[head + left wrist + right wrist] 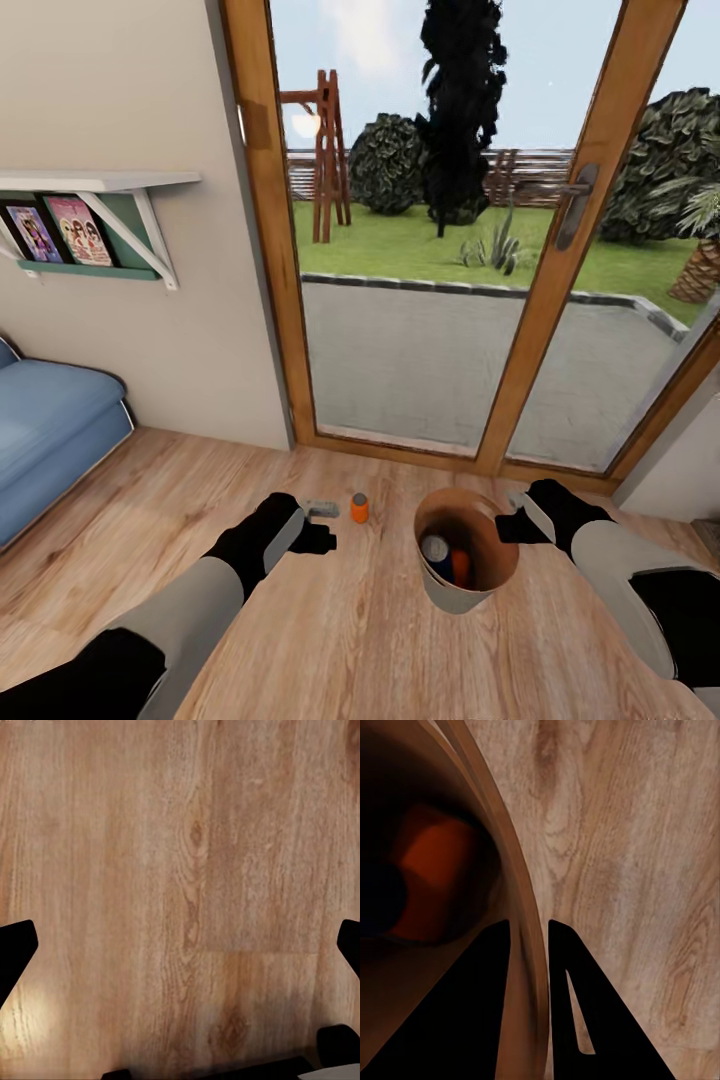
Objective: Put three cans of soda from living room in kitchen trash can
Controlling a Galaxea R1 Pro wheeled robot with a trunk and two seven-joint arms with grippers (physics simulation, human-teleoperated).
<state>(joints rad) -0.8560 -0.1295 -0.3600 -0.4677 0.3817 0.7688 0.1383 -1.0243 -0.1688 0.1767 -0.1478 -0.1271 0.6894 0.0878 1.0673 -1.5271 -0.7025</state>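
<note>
The right gripper (512,524) pinches the rim of the tash can (462,592); in the right wrist view its two dark fingers (472,1012) close on the bin's thin wall (529,967), one inside and one outside. The left gripper (318,540) hangs over bare floor with its fingers spread wide, their tips (16,945) at the edges of its own wrist view and nothing between them.

The floor (340,640) is warm wood plank. Ahead stand wood-framed glass doors (540,300) onto a paved terrace and lawn. At the left are a blue sofa (50,440) and a wall shelf (95,215) holding two picture books.

Three soda cans can be counted. One orange can (359,508) stands upright on the floor, between the left gripper and the bin, apart from both. Two lie inside the bin: a dark blue one with a grey top (436,552) and an orange one (461,566) beside it, both partly hidden by the bin's wall.

The small grey piece just past the left gripper's black finger is part of the gripper itself.
</note>
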